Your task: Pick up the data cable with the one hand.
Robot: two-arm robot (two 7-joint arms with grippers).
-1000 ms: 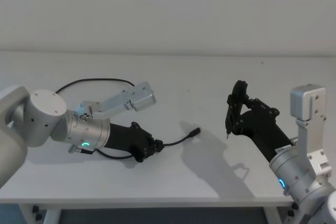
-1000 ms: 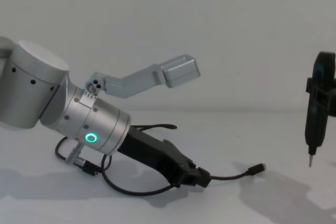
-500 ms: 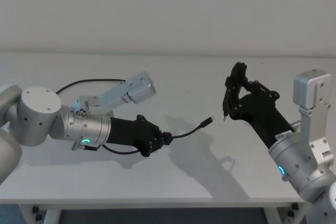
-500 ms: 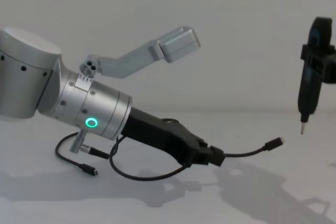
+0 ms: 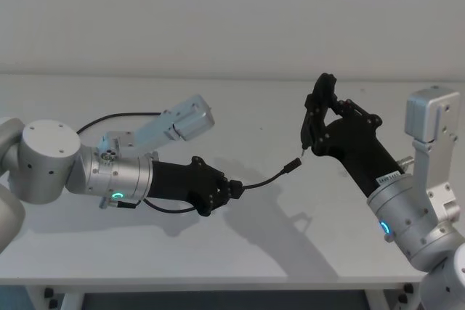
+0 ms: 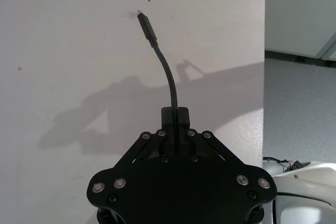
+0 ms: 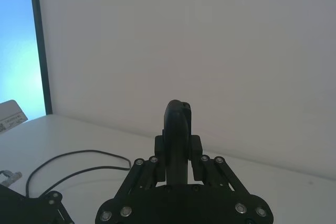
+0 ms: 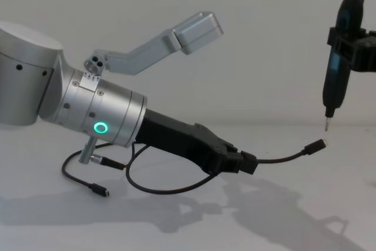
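Left hand: closed tight on data cable, above desk
Free plug: at its 2 o'clock, near right hand
Right hand grip: on a black screwdriver

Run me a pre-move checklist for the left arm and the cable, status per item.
1. Left claw shut on the data cable: ok.
2. Free plug lifted off the table: ok.
3. Whole cable off the table: not ok, the far plug and a loop lie beneath the left wrist.
4. Free plug apart from the right claw: ok, but close to the screwdriver's pointed tip.
5. Slack free of the left wrist: cannot tell.
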